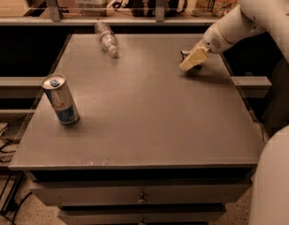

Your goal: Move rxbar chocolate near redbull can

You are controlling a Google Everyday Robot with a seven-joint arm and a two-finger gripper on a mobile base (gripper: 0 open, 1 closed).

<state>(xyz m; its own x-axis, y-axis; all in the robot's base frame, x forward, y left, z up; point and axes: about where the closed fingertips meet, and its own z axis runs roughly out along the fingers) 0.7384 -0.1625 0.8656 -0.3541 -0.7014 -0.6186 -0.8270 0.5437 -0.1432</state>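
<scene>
Gripper (186,65) low on mostly hidden rxbar chocolate (185,55), far right, axis and grasp unclear; redbull can (60,100) upright, well apart.

The gripper (191,61), low over the far right of the surface (149,125), hides most of the rxbar chocolate (185,55); only a dark sliver shows. The arm (257,13) is cut off by the picture's right edge. Lettering on the redbull can (60,100) is too small to read.
</scene>
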